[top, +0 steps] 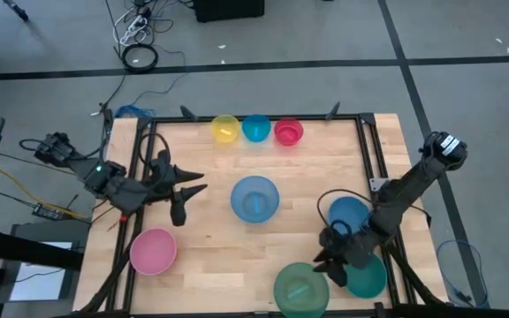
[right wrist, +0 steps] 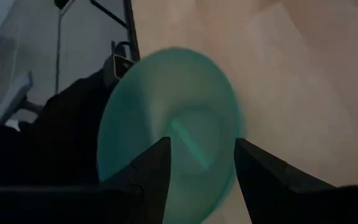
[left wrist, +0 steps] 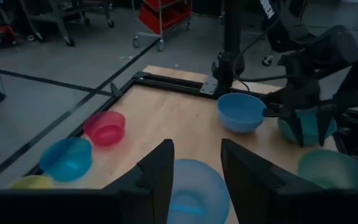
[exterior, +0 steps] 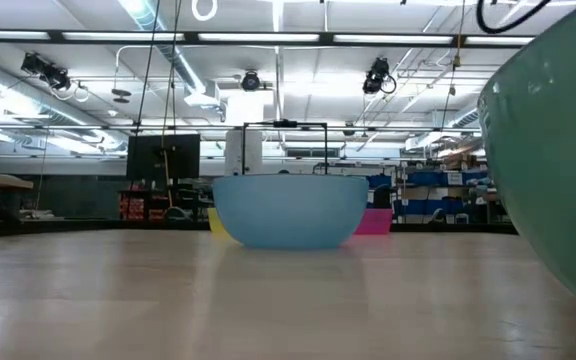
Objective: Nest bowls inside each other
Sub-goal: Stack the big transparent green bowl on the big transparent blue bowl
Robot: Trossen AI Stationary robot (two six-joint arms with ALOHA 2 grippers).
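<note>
No legible text, label, brand or number on anything.

Bright, even overhead light; soft focus close to the lenses

Long ceiling strip lights [exterior: 268, 38] glare white in the low view, and the table [top: 210, 221] under them is evenly lit, with only faint shadows beneath the arms. The green bowl [exterior: 553, 160] nearest that camera is a blurred mass at the frame's edge, while the light blue bowl [exterior: 290, 210] farther off is sharper. In the right wrist view the teal bowl [right wrist: 173, 134] just beyond the dark fingers [right wrist: 151, 171] is smeared and hazy, the wood past it washed out pale. In the left wrist view the near fingers [left wrist: 157, 174] are soft, and the floor beyond them is dimmer.
</note>
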